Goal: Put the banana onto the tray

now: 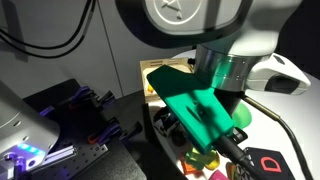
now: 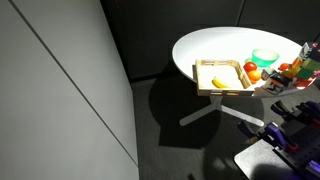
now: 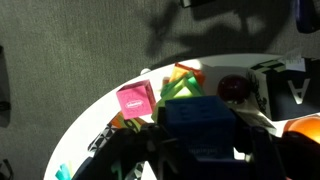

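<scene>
The yellow banana [image 2: 219, 82] lies inside the light wooden tray [image 2: 206, 70] on the round white table. A corner of the tray also shows behind the arm in an exterior view [image 1: 155, 70]. My gripper [image 3: 200, 150] hangs over the toy pile at the table's far edge, well away from the tray, and shows large in an exterior view [image 2: 306, 52]. Its dark fingers stand partly closed, most likely gripping a blue block [image 3: 198, 118] between them.
A green bowl [image 2: 264, 57], an orange fruit [image 2: 254, 74] and a red fruit [image 2: 249, 67] sit beside the tray. A pink cube [image 3: 136, 100], green and orange toys [image 3: 178, 82] and a dark red ball [image 3: 232, 88] lie near the gripper. The table edge drops to grey floor.
</scene>
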You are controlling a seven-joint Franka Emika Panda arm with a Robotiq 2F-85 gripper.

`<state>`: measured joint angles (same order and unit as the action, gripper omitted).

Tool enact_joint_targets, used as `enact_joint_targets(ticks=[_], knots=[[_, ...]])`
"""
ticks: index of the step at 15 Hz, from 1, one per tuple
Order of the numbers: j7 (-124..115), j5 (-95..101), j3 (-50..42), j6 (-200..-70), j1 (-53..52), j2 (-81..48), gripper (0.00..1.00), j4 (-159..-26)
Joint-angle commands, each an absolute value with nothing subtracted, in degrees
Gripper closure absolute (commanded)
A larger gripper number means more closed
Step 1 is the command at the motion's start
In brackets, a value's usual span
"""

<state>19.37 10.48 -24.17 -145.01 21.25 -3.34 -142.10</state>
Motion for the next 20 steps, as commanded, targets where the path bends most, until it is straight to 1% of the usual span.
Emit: enact_joint_targets(ticks=[1, 3, 4, 5, 6, 7, 9, 10, 20], knots=[[20.64, 9.51, -23.77, -145.53, 22.44, -4.05, 0.66, -141.14], [20.63, 9.51, -23.78, -145.46, 22.45, -4.06, 0.66, -141.13], [20.64, 9.47, -23.79, -145.4, 22.46, -4.08, 0.59, -141.11], [20.6, 9.48, -23.8, -145.4, 22.47, -4.09, 0.31, -141.11], [20.57, 9.48, -23.81, -145.46, 22.48, -4.06, 0.17, -141.15], [20.62, 9.46, -23.82, -145.46, 22.49, -4.0, 0.14, -141.17], [20.81, 9.34, -23.84, -145.39, 22.54, -3.8, 0.01, -141.19], [20.89, 9.24, -23.85, -145.35, 22.56, -3.67, 0.0, -141.21], [24.03, 1.94, -23.33, -142.4, 22.32, -1.22, 0.0, -140.37]])
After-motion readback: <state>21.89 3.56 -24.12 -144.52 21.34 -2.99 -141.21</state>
